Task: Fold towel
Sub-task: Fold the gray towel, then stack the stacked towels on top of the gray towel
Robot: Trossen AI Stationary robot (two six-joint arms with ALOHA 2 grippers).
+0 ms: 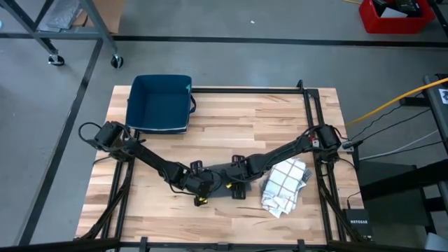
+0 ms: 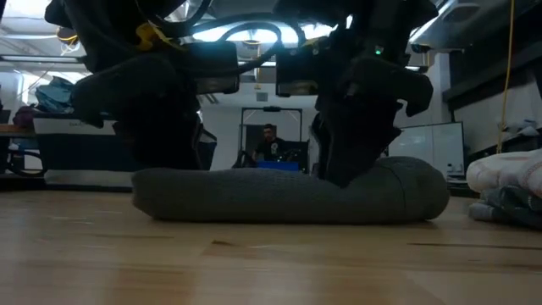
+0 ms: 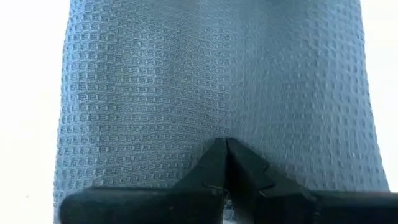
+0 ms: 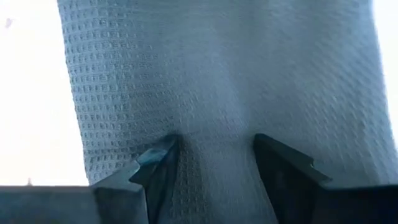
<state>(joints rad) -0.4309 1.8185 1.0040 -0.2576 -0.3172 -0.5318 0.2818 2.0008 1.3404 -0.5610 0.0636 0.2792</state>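
Note:
A dark grey-blue waffle towel (image 2: 288, 196) lies folded flat as a long thick band near the table's middle, its underside on the wood. In the high view both grippers hide most of it. My left gripper (image 1: 201, 190) stands on its left part, slanting down, shut, as the left wrist view (image 3: 225, 146) shows. My right gripper (image 1: 239, 187) stands on its right part, open, with the two fingers apart over the cloth (image 4: 214, 155). My left gripper comes from above, slanting down, onto the towel's upper face (image 3: 227, 127). Its fingertips are closed together there, and a faint crease runs away from them. How much cloth is between them does not show. The towel stays lying on the table. My right gripper sets its two spread fingertips (image 4: 163, 152) down on the towel's upper face (image 4: 214, 134) from above. No cloth is pinched between them. In the low view the cloth (image 2: 398, 182) bulges beside the fingers.
A crumpled white checked towel (image 1: 283, 185) lies right of the grippers, near the table's right side. A dark blue bin (image 1: 161, 103) stands at the far left. Black frame rails (image 1: 308, 126) run along the table's edges. A person (image 2: 268, 144) sits far behind the table.

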